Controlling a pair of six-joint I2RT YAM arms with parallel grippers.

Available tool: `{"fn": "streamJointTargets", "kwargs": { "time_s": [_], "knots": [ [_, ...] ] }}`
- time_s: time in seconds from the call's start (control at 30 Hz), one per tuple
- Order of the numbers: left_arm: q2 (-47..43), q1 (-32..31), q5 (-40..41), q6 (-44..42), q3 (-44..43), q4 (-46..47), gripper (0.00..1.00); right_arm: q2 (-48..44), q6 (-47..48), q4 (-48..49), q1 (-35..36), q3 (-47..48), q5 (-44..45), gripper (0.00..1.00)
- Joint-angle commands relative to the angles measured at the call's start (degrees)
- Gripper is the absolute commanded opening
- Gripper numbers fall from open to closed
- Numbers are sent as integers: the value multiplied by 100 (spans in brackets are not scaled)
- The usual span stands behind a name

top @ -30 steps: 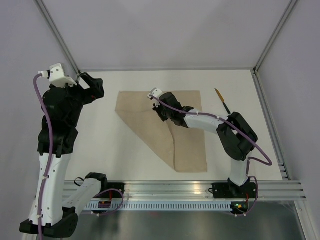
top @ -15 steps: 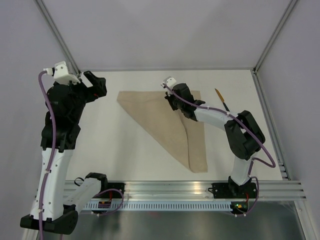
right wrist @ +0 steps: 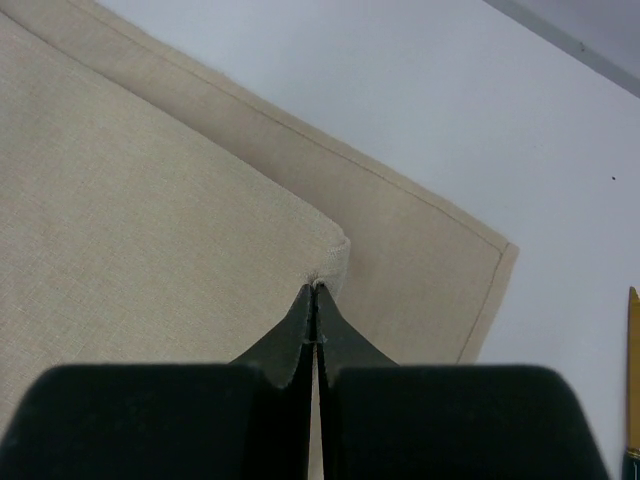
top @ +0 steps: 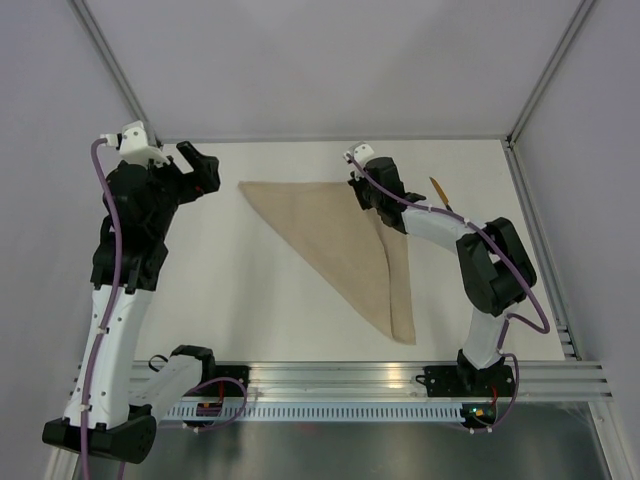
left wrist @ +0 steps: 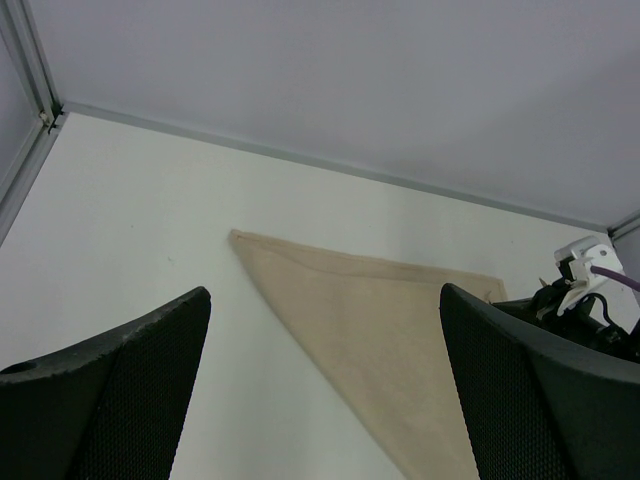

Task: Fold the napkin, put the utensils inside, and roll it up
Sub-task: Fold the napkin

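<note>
You're mid-fold: your right claw (right wrist: 315, 291) is pinched shut on the napkin (right wrist: 150, 200) by its top corner, with the cloth lying as a triangle on the tabletop (top: 250, 295) beneath it. Next I'd lay that corner flush on the one just beyond, then let go. Your left claw (left wrist: 325, 295) gapes empty, well apart.

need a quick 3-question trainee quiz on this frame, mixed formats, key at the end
1. True or false: the napkin lies spread out as a full square.
2. Which gripper is shut on a napkin corner? A) left B) right C) both
3. Short answer: where does the utensil lie relative to the napkin?

Key:
1. False. It is folded into a triangle.
2. B. The right gripper pinches the folded-over corner. The left gripper is open and holds nothing.
3. To the napkin's right, apart from it.
</note>
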State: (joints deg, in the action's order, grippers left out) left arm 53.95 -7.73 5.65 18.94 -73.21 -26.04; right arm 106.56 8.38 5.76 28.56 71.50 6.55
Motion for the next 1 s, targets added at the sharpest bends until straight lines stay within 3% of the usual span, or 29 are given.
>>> {"fn": "streamJointTargets", "kwargs": {
  "time_s": [0.0, 0.97],
  "knots": [
    [19, 17, -117, 233, 70, 301, 100, -39, -3, 312, -87, -31, 101, 1],
    [115, 25, -161, 303, 228, 416, 100, 356, 93, 452, -588, -5, 101, 0]
  ]
}}
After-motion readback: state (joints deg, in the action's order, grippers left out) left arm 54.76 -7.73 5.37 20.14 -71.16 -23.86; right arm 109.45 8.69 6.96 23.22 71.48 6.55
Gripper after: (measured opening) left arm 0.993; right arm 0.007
